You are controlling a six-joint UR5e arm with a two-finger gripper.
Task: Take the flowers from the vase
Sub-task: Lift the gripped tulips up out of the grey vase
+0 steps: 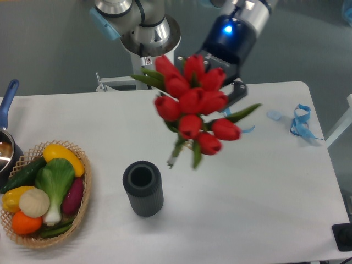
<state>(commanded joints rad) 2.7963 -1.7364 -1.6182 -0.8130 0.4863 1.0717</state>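
Note:
The flowers (192,104), a bunch of red tulip buds with green leaves and stems, hang in the air above the table, up and to the right of the vase. The stem ends point down-left well above the table top. My gripper (223,82) is behind the bunch, mostly hidden by the buds, and holds it. The vase (143,188), a dark grey ribbed cylinder with a round mouth, stands empty and upright on the white table (247,192).
A wicker basket (44,195) with colourful vegetables sits at the front left. A pot with a blue handle (8,110) is at the left edge. Blue ribbon pieces (300,121) lie at the back right. The arm base (146,33) stands behind the table.

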